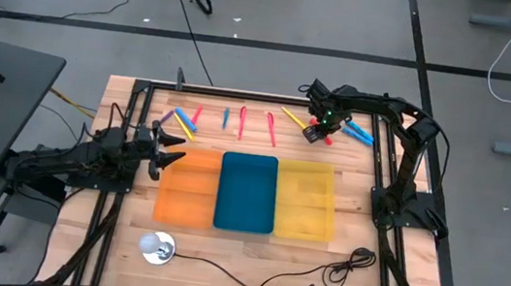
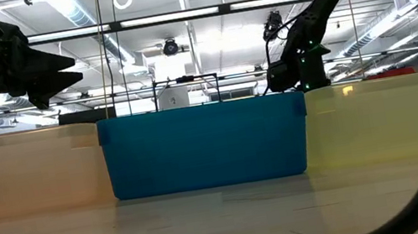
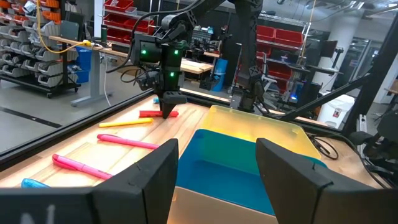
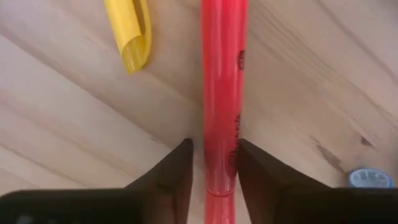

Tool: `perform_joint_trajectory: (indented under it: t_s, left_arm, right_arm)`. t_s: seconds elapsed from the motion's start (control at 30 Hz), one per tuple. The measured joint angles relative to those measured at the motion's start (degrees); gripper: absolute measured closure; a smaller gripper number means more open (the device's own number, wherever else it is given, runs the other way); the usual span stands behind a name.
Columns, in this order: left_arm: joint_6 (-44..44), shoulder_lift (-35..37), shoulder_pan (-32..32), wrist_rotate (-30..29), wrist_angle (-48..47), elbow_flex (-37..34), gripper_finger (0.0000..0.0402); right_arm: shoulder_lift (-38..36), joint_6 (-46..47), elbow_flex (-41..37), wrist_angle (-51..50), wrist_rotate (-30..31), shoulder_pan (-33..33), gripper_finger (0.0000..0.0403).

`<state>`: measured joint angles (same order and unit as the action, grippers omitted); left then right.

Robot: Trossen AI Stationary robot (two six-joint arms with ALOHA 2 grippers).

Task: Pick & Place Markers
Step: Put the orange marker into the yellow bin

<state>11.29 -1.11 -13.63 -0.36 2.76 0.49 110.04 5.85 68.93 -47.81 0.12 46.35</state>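
Note:
Several markers lie along the far part of the wooden table: pink, blue and yellow ones (image 1: 242, 122), and a red marker (image 4: 221, 93) flat on the wood at the far right. My right gripper (image 1: 317, 134) points straight down over the red marker and is closing on it. A yellow marker (image 4: 130, 31) lies just beside it. My left gripper (image 1: 172, 149) hangs open at the table's left, level, next to the orange tray (image 1: 187, 185), holding nothing. My right gripper is closing its two fingers around the red marker's barrel (image 4: 219, 168), one on each long side. The fingers (image 4: 171, 180) come from above, pointing down, and lie across the marker. The marker lies flat on the table.
The orange tray, a blue tray (image 1: 246, 193) and a yellow tray (image 1: 304, 200) stand side by side at mid-table. Blue markers (image 1: 359, 133) lie right of my right gripper. A black cable (image 1: 318, 273) and a white round object (image 1: 157, 246) lie near the front edge.

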Motion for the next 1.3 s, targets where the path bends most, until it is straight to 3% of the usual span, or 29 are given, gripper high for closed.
perform_joint_trajectory:
  t_s: [0.3,0.8,1.3]
  left_arm:
    - [0.0,0.0,0.0,0.0,0.0,0.0,0.0179]
    - [0.0,0.0,0.0,0.0,0.0,0.0,0.0179]
    - [0.0,0.0,0.0,0.0,0.0,0.0,0.0179]
  right_arm:
    - [0.0,2.1,0.0,0.7,0.2,0.0,0.0336]
    - [-0.4,2.3,0.0,0.1,0.6,0.0,0.0338]
    - [-7.7,5.0,0.1,-10.2,0.6,-0.4,0.0339]
